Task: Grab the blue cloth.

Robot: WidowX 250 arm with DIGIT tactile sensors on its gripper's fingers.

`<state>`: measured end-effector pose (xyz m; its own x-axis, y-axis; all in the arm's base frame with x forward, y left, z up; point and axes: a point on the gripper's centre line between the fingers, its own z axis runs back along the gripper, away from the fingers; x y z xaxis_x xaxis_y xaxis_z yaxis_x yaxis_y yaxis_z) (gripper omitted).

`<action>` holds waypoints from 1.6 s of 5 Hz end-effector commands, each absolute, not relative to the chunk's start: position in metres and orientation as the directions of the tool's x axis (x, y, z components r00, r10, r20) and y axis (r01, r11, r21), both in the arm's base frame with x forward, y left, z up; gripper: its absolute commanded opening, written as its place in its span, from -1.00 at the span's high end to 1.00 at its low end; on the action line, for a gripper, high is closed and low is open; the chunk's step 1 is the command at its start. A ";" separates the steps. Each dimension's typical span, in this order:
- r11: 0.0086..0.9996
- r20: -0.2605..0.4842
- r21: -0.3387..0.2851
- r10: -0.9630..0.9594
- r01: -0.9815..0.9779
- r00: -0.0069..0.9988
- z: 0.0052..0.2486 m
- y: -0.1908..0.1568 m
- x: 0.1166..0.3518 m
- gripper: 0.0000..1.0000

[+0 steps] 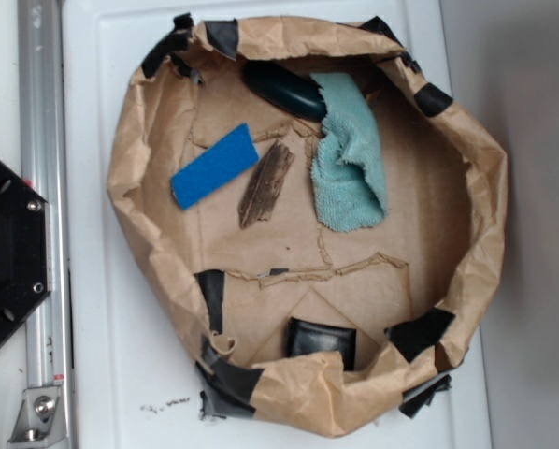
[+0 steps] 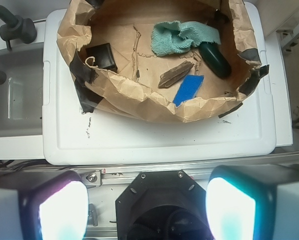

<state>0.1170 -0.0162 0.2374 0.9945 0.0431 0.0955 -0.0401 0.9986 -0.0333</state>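
Observation:
The blue cloth (image 1: 350, 154) is a light teal terry towel, crumpled on the paper floor of the brown paper nest (image 1: 130, 187), toward its upper right in the exterior view. In the wrist view the blue cloth (image 2: 182, 37) lies at the top, far beyond my gripper (image 2: 147, 207). My two glowing fingers (image 2: 62, 210) stand wide apart at the bottom of that view, open, over the black robot base (image 2: 159, 200). Nothing sits between them. The exterior view does not show the gripper.
Inside the nest lie a bright blue flat block (image 1: 214, 166), a brown bark piece (image 1: 265, 185), a dark teal glossy oval (image 1: 284, 89) touching the cloth, and a black square (image 1: 322, 339). The nest's crumpled taped walls stand raised on a white lid (image 2: 154, 140). A grey sink (image 2: 14, 95) lies left.

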 end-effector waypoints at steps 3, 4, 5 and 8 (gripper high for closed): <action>0.995 0.112 0.004 0.102 -0.103 0.988 0.181 0.007 0.196 -1.00; 0.997 0.107 0.038 0.069 -0.073 0.992 0.154 0.013 0.224 -1.00; 0.997 0.118 0.044 0.051 -0.057 0.992 0.129 0.016 0.246 -1.00; 0.993 0.029 0.062 -0.104 0.102 0.994 0.075 0.047 0.310 -1.00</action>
<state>0.3000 0.0390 0.0618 0.9938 -0.1087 -0.0234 0.1097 0.9929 0.0465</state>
